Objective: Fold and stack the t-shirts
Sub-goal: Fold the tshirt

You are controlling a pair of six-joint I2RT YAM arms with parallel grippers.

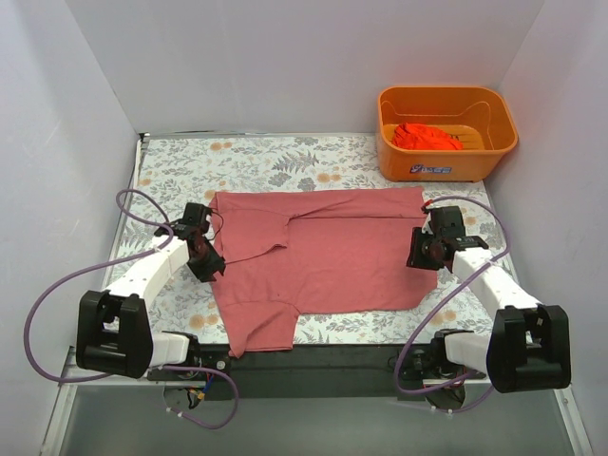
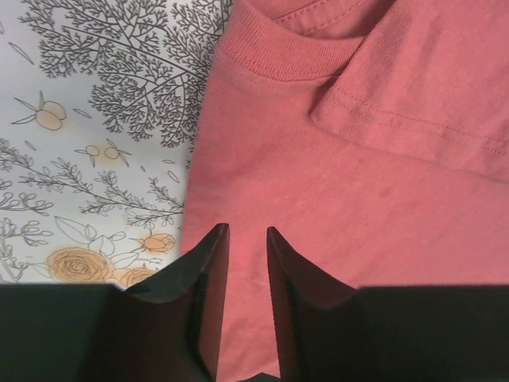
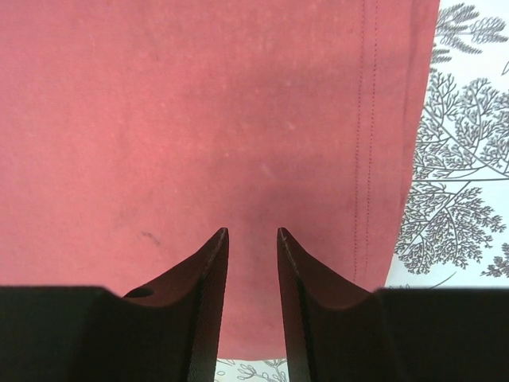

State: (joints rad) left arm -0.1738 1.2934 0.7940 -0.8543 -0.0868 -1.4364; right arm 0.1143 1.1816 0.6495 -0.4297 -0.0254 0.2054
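Observation:
A dusty pink-red t-shirt (image 1: 323,256) lies spread on the floral table, its far side folded over toward the middle and one sleeve sticking out at the near left. My left gripper (image 1: 211,270) hovers over the shirt's left edge near the collar (image 2: 278,56), open, with nothing between its fingers (image 2: 208,294). My right gripper (image 1: 418,258) hovers over the shirt's right hem edge (image 3: 370,143), open and empty. A brighter orange-red t-shirt (image 1: 426,137) lies crumpled in the orange basket (image 1: 446,161) at the far right.
The floral tablecloth (image 1: 266,161) shows around the shirt. White walls enclose the left, back and right. Purple cables loop beside both arm bases. A black bar runs along the table's near edge (image 1: 313,356).

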